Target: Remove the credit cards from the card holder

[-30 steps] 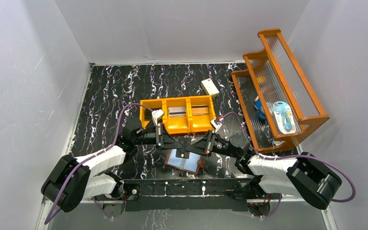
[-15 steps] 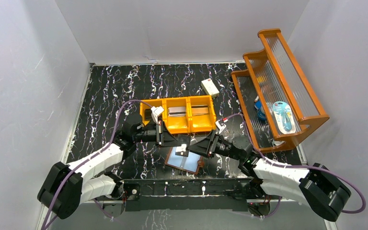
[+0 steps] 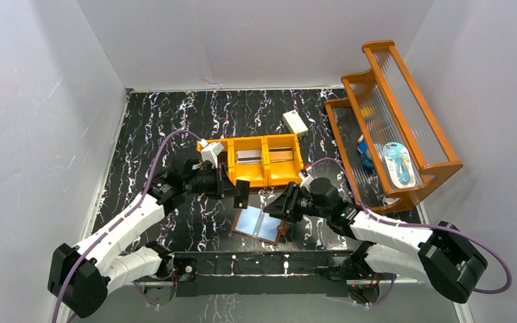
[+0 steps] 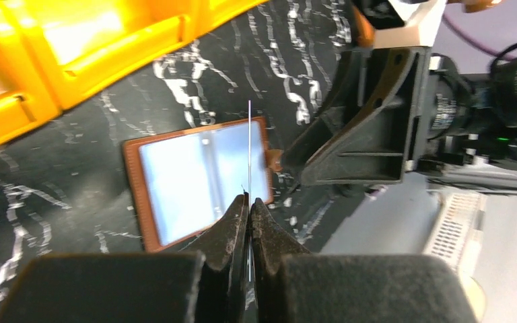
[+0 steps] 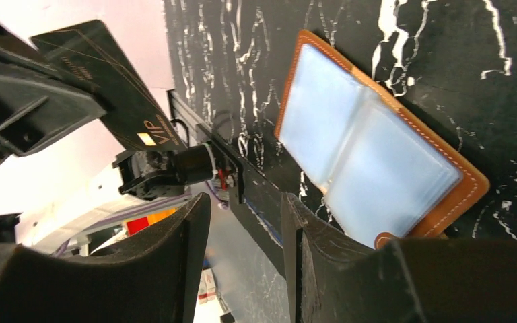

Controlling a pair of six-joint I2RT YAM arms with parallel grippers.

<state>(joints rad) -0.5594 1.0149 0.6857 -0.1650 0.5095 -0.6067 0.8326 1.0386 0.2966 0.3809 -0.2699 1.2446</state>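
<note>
Nearest, on the black white-veined tabletop [image 3: 161,121] boxed by plain white walls [image 3: 256,40]: small brown leather bifold card holder [image 3: 259,224], lying flat and open, pale blue-grey faces up. Just past its far edge, left pincer [image 4: 249,202], clamped together on a thin black credit card [image 5: 118,101] held clear of the holder, arm reaching in from the left. Beside the holder's right edge, right pincer [image 5: 246,202], fingers apart, gripping nothing, arm low. Farther back, orange three-compartment plastic tray [image 3: 276,176], grey-silver cards [image 3: 249,156] in the middle compartment, orange-tan ones in the right; beyond, small cream-white box [image 3: 295,123].
</note>
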